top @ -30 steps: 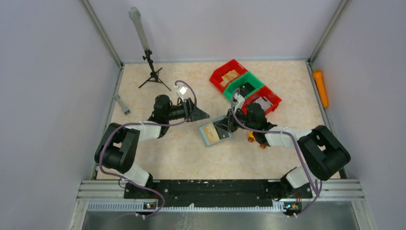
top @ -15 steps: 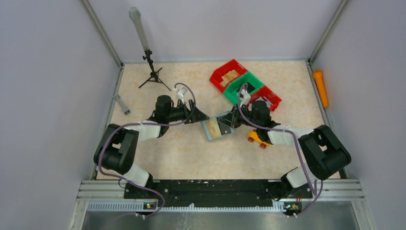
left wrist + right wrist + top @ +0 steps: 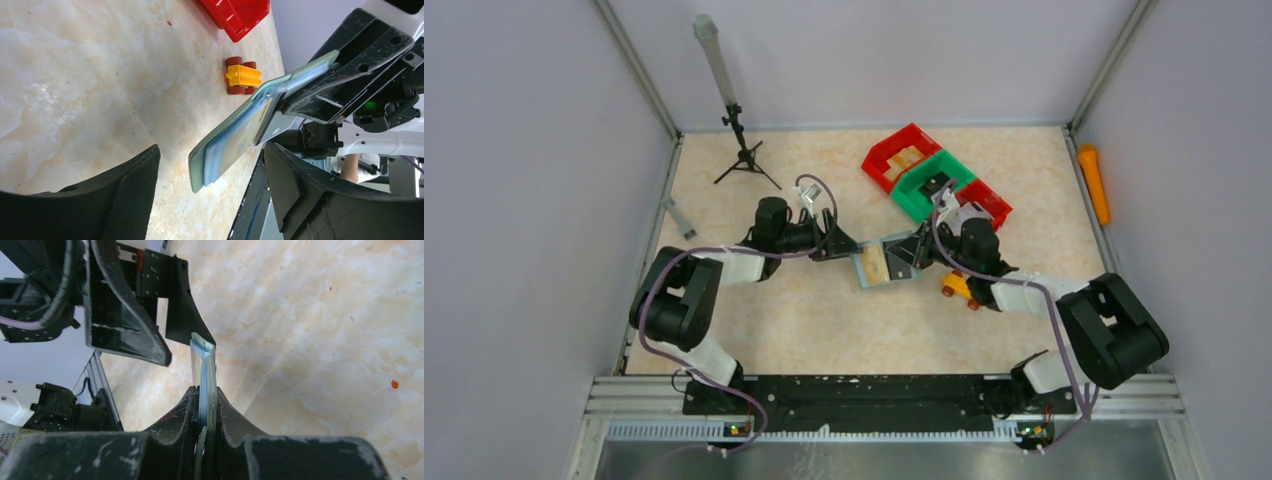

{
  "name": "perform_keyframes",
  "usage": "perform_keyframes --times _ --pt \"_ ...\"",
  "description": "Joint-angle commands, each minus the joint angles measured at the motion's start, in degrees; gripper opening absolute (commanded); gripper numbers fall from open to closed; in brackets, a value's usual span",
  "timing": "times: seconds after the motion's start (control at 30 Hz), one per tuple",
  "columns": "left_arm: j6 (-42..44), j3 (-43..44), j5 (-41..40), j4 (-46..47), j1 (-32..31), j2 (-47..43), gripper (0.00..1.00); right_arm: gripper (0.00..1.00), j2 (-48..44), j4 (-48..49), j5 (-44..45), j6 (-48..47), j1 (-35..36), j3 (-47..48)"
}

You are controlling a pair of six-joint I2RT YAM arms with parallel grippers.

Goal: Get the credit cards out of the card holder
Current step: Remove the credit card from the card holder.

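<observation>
The grey-green card holder [image 3: 876,266] is held tilted above the table by my right gripper [image 3: 911,253], which is shut on its right edge. In the right wrist view the holder [image 3: 206,365] stands edge-on between the closed jaws [image 3: 206,392]. A tan-orange credit card with blue edging [image 3: 247,134] sits in the holder [image 3: 210,160]. My left gripper [image 3: 842,245] is open, and in its wrist view the fingers [image 3: 132,195] flank the holder's free edge without touching it [image 3: 211,150]. How many cards there are cannot be told.
A yellow toy car [image 3: 958,288] lies just right of the holder, under my right arm. Red and green bins [image 3: 932,181] stand at the back right. A black tripod [image 3: 742,152] stands at the back left, with a grey tool [image 3: 678,218] by the left wall.
My right gripper has carried the holder a little up and back. My left gripper has come down, so its open jaws now straddle the holder's free edge.
</observation>
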Motion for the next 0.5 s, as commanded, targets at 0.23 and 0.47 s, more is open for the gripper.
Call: perform_keyframes --times 0.23,0.47 --pt "-3.30 3.05 6.02 8.28 -3.21 2.87 0.60 0.00 -3.40 9.18 1.12 2.09 -1.11 -1.72" --pt "-5.35 1.99 6.88 12.64 -3.53 1.83 0.17 0.00 -2.50 8.71 1.23 2.11 -1.20 -1.28"
